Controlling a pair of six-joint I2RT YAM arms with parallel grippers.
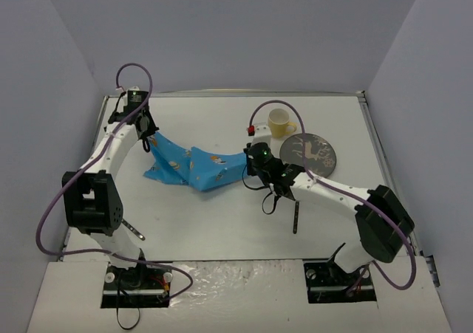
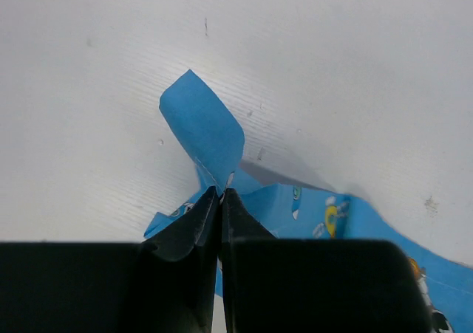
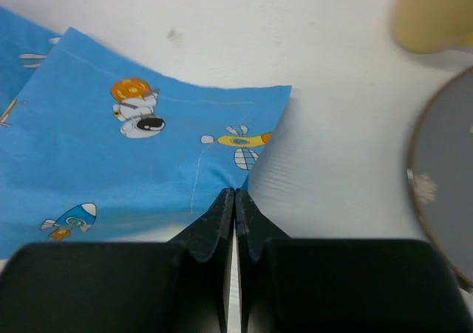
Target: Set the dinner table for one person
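A blue cartoon-printed cloth (image 1: pixel 194 167) lies crumpled on the white dinner table (image 1: pixel 214 226), left of centre. My left gripper (image 1: pixel 151 142) is shut on the cloth's far left corner; in the left wrist view the corner (image 2: pixel 203 130) sticks out beyond the closed gripper (image 2: pixel 219 193). My right gripper (image 1: pixel 250 167) is shut on the cloth's right edge; the right wrist view shows the gripper (image 3: pixel 234 193) pinching the hem of the cloth (image 3: pixel 133 156). A yellow mug (image 1: pixel 279 122) and a dark round plate (image 1: pixel 310 153) stand at the back right.
A dark utensil (image 1: pixel 295 216) lies under the right arm near the front. Another utensil (image 1: pixel 134 231) lies by the left arm's elbow. The mug (image 3: pixel 432 12) and the plate (image 3: pixel 443 185) are close to the right of the right gripper. Grey walls enclose the table.
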